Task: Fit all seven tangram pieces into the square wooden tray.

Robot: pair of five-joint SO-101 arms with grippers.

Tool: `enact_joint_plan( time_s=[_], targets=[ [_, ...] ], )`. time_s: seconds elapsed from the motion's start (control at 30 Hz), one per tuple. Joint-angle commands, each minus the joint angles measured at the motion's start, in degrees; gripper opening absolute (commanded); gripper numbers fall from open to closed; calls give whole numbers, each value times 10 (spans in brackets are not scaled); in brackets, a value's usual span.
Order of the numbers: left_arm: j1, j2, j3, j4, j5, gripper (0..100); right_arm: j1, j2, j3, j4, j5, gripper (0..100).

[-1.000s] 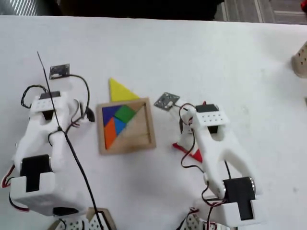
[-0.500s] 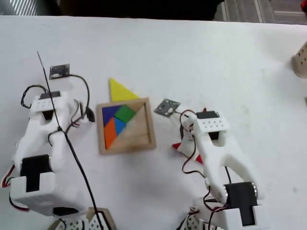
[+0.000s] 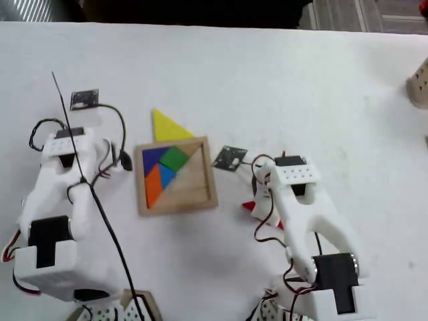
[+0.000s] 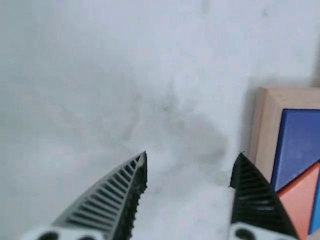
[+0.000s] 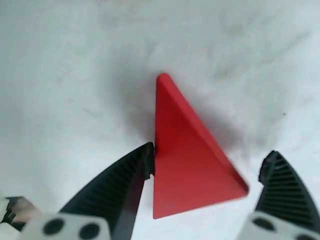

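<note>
The square wooden tray [image 3: 208, 175] lies mid-table holding blue, green, orange and light-blue pieces [image 3: 163, 171] in its left half. A yellow triangle [image 3: 167, 126] rests just behind the tray. A red triangle [image 5: 189, 158] lies flat on the table between the spread fingers of my right gripper [image 5: 210, 167], which is open; one finger [image 5: 125, 182] touches the triangle's edge. In the high view the red triangle [image 3: 250, 206] peeks out under the right arm [image 3: 294, 180]. My left gripper [image 4: 190, 172] is open over bare table beside the tray's corner [image 4: 262, 107].
A small dark circuit board [image 3: 229, 158] on wires sits between tray and right arm; another [image 3: 83, 99] lies behind the left arm [image 3: 63, 167]. A thin black rod [image 3: 87, 180] crosses the left arm. A perforated tan object [image 3: 419, 83] stands at the right edge.
The right arm has pulled back toward the front edge and lowered over the red triangle. Its circuit board has drifted closer to the tray. The left arm stays still.
</note>
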Motion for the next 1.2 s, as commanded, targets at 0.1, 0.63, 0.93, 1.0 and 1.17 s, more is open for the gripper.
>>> enact_joint_plan(
  time_s=[0.1,0.63,0.93,1.0,1.17],
  targets=[
    [-2,-1,-25,-11,-7,269,11,-58,-45,85,6,320],
    [-1,-1,-25,-11,-7,269,73,-63,34,-8,-38,320],
    [-5,-1,-24,-10,-9,268,73,-64,48,-28,-38,320],
    [-3,0,-24,-10,-7,268,66,-64,48,-29,-39,320],
    [-4,-2,-18,-10,-9,268,63,-63,46,-29,-38,320]
  ],
)
